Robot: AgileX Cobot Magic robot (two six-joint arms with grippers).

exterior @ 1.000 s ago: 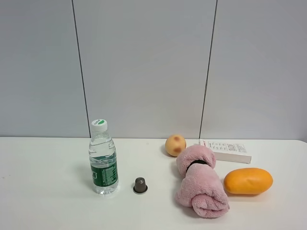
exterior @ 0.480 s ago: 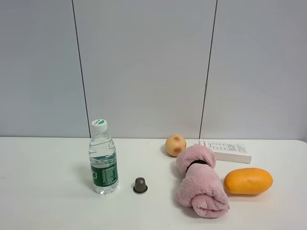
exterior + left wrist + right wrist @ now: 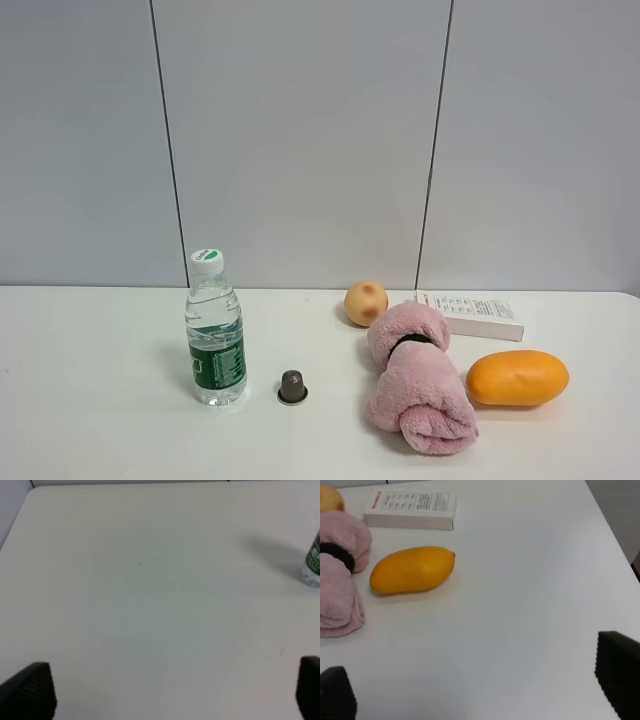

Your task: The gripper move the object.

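Both arms hang above the white tabletop (image 3: 100,400), fingers spread wide: the left tool (image 3: 170,690) near the water bottle (image 3: 215,330), the right tool (image 3: 470,690) near the mango (image 3: 412,569). The pink towel (image 3: 418,378) lies untouched beside the mango.

desk (image 3: 100,400): white, flat
left part: water bottle (image 3: 215,330) upright, small dark capsule (image 3: 292,386) beside it
right part: pink towel roll (image 3: 418,378), orange mango (image 3: 517,377), peach ball (image 3: 366,303), white box (image 3: 472,314)

One pink towel roll (image 3: 420,378), one water bottle (image 3: 214,331), one mango (image 3: 517,377), one peach-coloured ball (image 3: 366,303), one white box (image 3: 470,314), one small capsule (image 3: 292,386).
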